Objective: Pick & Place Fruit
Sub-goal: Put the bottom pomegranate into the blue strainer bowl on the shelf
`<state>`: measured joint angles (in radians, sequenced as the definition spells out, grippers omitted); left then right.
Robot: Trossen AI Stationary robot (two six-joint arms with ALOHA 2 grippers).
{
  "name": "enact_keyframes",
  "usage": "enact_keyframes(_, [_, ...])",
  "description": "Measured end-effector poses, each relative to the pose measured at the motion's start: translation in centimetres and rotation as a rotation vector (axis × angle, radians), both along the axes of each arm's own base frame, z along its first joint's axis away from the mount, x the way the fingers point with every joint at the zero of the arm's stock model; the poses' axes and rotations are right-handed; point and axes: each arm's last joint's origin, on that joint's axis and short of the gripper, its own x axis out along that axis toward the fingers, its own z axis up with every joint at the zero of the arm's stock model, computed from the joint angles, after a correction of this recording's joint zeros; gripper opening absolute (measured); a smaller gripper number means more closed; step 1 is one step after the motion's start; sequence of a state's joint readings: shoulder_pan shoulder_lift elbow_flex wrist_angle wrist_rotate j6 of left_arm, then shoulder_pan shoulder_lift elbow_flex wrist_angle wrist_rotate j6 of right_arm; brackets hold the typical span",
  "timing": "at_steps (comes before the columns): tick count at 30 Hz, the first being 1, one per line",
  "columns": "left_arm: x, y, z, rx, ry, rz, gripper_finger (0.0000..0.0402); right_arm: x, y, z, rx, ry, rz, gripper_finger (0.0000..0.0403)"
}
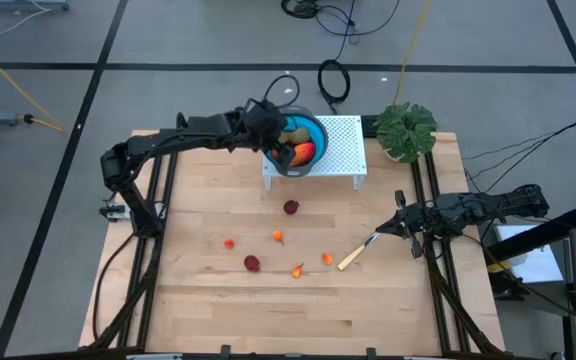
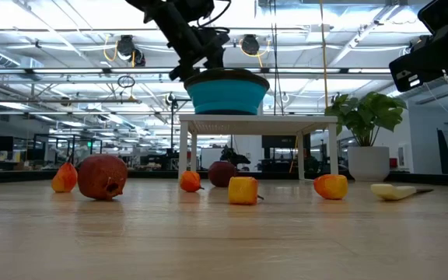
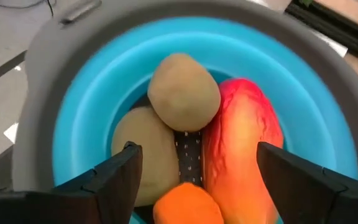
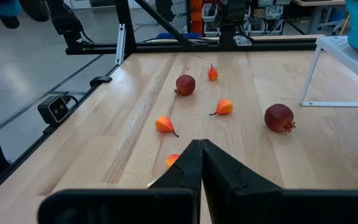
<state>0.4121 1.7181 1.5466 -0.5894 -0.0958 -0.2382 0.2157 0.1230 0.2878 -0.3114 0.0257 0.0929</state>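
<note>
Blue bowl (image 3: 73,124) on the white perforated stand (image 1: 343,150) already holds two brownish-green ovals (image 3: 184,93), the long red-orange-yellow piece (image 3: 241,149) and one orange bit (image 3: 188,205); left gripper (image 1: 266,128) hangs right over it with fingers (image 3: 114,180) spread wide and nothing between them, so that drop looks done. On the wood table (image 1: 208,310): two dark red balls (image 1: 291,207) and (image 1: 252,263), plus four small orange bits, e.g. (image 1: 279,237), scattered mid-table, well apart from each other. Right gripper (image 1: 400,226) is parked at the right table edge, fingers pressed together, empty; yellow-handled knife (image 1: 353,258) lies just in front of it, potted plant (image 1: 406,128) sits at the far right corner. Risks as I see them: bowl is getting full, and the ovals are stacked, so another piece dropped from height could roll the top oval or bounce out over the rim. Pulling the left arm out low could clip the rim and shift the bowl on the raised stand. The balls are round and will likely roll if the fingers come in off-centre. The orange bits are tiny, so a pinch could easily squirt them sideways, towards the knife or off the table.
</note>
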Motion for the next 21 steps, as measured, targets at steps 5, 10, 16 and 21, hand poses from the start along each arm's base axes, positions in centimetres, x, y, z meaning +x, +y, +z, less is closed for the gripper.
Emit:
enact_keyframes(5, [-0.4,0.0,1.4,0.044,-0.067,0.003,0.0310,0.0,0.0,0.0,0.000,0.000,0.000,0.0000])
enact_keyframes(10, [-1.2,-0.8,3.8,0.093,-0.154,-0.017,0.0298,0.0,0.0,0.0,0.000,0.001,0.000,0.0000])
enact_keyframes(16, [-2.3,-3.1,6.6,0.129,-0.256,-0.062,0.0271,0.0,0.0,0.0,-0.001,0.003,0.001,0.0000])
enact_keyframes(21, [-2.9,-5.8,8.2,0.135,-0.306,-0.130,0.0235,0.0,0.0,0.0,-0.001,0.004,0.001,0.0000])
